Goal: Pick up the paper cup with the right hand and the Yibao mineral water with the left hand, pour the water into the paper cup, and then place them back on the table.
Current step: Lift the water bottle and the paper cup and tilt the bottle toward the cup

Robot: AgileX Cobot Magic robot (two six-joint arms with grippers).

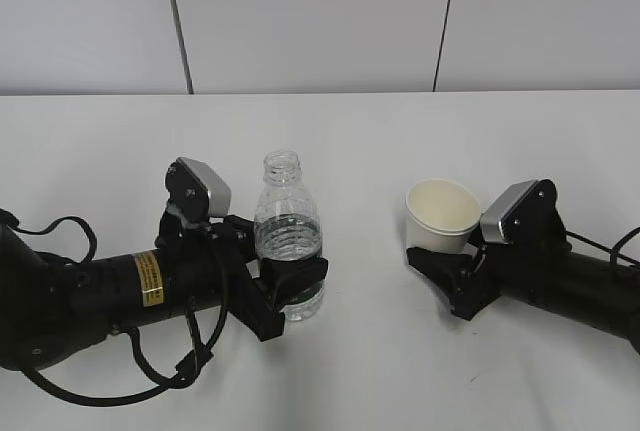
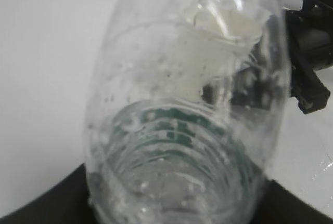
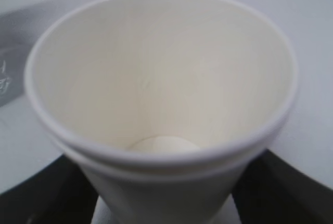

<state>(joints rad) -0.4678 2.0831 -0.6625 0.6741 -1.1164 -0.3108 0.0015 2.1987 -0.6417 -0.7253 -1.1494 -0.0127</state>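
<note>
The Yibao mineral water bottle (image 1: 288, 219) stands upright and uncapped, partly filled. My left gripper (image 1: 291, 287) is shut on its dark green label band. In the left wrist view the bottle (image 2: 182, 130) fills the frame, and the paper cup (image 2: 221, 31) shows blurred through it. My right gripper (image 1: 441, 263) is shut on the lower part of the cream-white paper cup (image 1: 442, 211), which tilts slightly away from the bottle. In the right wrist view the cup (image 3: 161, 78) looks empty inside, with dark fingers (image 3: 44, 195) on both sides of it. Whether either object touches the table is unclear.
The white table (image 1: 400, 136) extends back to a grey panelled wall (image 1: 320, 11). Black cables (image 1: 150, 376) loop beside the left arm. The right arm's gripper (image 2: 309, 47) shows at the right edge of the left wrist view.
</note>
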